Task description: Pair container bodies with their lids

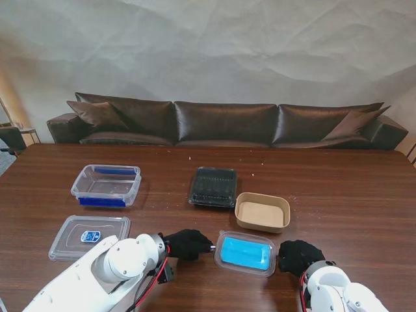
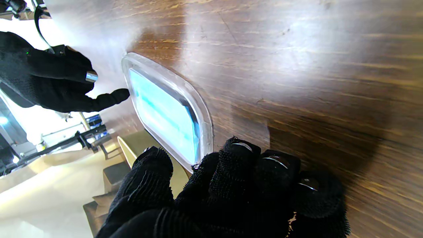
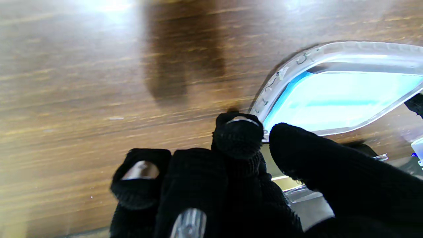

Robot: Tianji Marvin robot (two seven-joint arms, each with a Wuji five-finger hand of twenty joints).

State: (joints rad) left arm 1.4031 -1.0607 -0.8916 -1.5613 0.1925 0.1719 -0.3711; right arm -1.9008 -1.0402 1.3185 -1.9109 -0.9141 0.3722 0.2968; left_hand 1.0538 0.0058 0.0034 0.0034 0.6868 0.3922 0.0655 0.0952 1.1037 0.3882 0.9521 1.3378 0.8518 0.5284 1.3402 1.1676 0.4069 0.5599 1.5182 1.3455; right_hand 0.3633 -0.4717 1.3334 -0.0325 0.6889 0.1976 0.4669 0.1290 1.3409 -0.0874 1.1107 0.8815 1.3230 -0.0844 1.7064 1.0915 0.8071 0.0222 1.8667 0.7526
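Note:
A clear lid with a blue centre [image 1: 246, 253] lies flat on the table, near me and right of the middle. My left hand [image 1: 188, 244] is at its left end. In the left wrist view that hand [image 2: 214, 191] has its thumb and curled fingers part open at the rim of the lid [image 2: 162, 112]. My right hand [image 1: 298, 255] is at the lid's right end. The right wrist view shows that hand [image 3: 248, 172] with thumb and forefinger part open at a corner of the lid [image 3: 337, 99]. A brown paper container body [image 1: 262, 212] stands open just beyond the lid.
A black container [image 1: 213, 186] stands mid-table. On the left stand a clear box with blue clips [image 1: 106, 184] and, nearer to me, a clear flat lid with a blue label [image 1: 89, 236]. A dark sofa [image 1: 227, 122] runs behind the brown table [image 1: 338, 188].

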